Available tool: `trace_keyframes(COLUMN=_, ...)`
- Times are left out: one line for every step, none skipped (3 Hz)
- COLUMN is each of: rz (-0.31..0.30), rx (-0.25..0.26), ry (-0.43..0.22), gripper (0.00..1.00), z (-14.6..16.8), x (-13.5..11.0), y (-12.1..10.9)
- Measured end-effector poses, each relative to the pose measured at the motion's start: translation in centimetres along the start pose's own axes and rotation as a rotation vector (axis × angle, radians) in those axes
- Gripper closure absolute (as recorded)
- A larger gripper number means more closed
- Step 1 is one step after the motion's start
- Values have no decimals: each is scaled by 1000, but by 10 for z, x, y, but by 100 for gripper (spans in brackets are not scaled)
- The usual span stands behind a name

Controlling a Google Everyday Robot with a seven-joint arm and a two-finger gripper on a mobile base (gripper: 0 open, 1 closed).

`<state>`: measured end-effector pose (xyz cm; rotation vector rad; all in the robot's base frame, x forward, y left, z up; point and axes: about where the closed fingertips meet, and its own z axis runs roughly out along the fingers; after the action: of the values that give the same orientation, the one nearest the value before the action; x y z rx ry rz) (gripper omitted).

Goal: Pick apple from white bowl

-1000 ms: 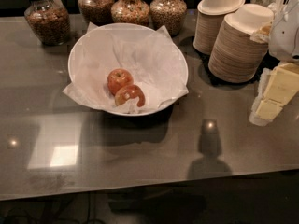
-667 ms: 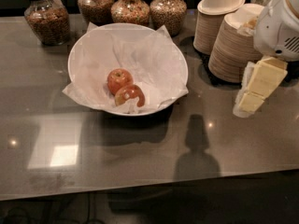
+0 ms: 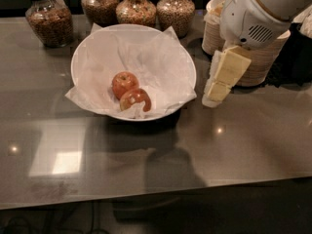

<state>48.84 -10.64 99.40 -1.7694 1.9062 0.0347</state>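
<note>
The apple [image 3: 135, 99] is nearly round with no clear long axis, its pale streaky patch turned upward. It lies in the white bowl [image 3: 80, 55], touching an orange-red apple [image 3: 125, 84], well to the left of the gripper [image 3: 214, 96], which hangs just outside the bowl's right rim. The gripper is open. Crumpled paper [image 3: 161, 62] hides the apple's lower edge, and the arm covers part of the stacked paper bowls [image 3: 265, 60].
</note>
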Motion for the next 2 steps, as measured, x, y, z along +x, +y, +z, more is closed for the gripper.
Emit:
trace_keyframes(rz=0, rx=0, ry=0, gripper=0, z=0, x=0, y=0)
trace_keyframes(rz=16, rx=20, ry=-84, gripper=0, z=16, x=-16, y=-6)
